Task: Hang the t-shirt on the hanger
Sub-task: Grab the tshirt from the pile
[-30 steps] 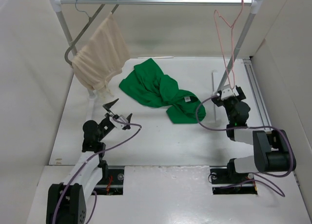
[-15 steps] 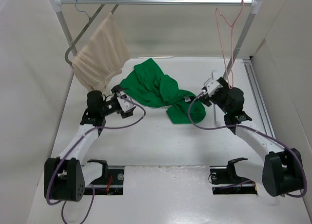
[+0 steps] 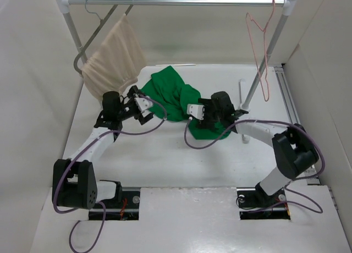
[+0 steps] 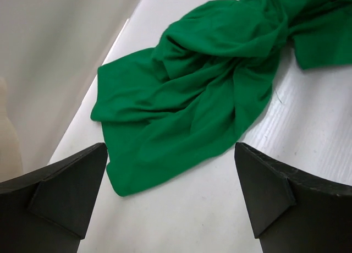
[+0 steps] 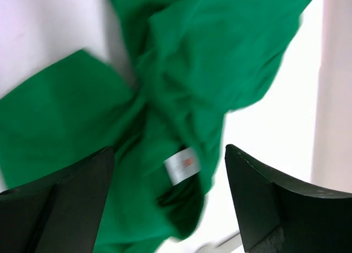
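**Me:** White worktop (image 3: 165,159), pale walls, a rail (image 3: 181,0) across the back. That's the whole room.

**You:** And your claws?

**Me:** Both released, nothing in either. My right claw (image 5: 169,154) hangs with its jaws apart just over the white label (image 5: 181,166) at the neck, though that view is blurred. My left claw (image 4: 169,154) gapes wide near the hem side, above bare worktop beside the cloth.

**You:** So the t-shirt is between them?

**Me:** Yes. The t-shirt (image 3: 170,96) lies crumpled and twisted on the worktop, one claw at each end. The hanger (image 3: 258,49) dangles by its hook at the rail's right end, well apart from it. At the left end are a beige cloth (image 3: 113,60) and a grey hanger (image 3: 104,27) — not mine to touch.

**You:** What worries you?

**Me:** The twist. If I pinch at the label I may catch several layers, and the neck would come up knotted instead of open. Pressing too low would jam my fingers on the worktop. And that thin wire hangs free — a nudge could swing it or slip it off the rail.
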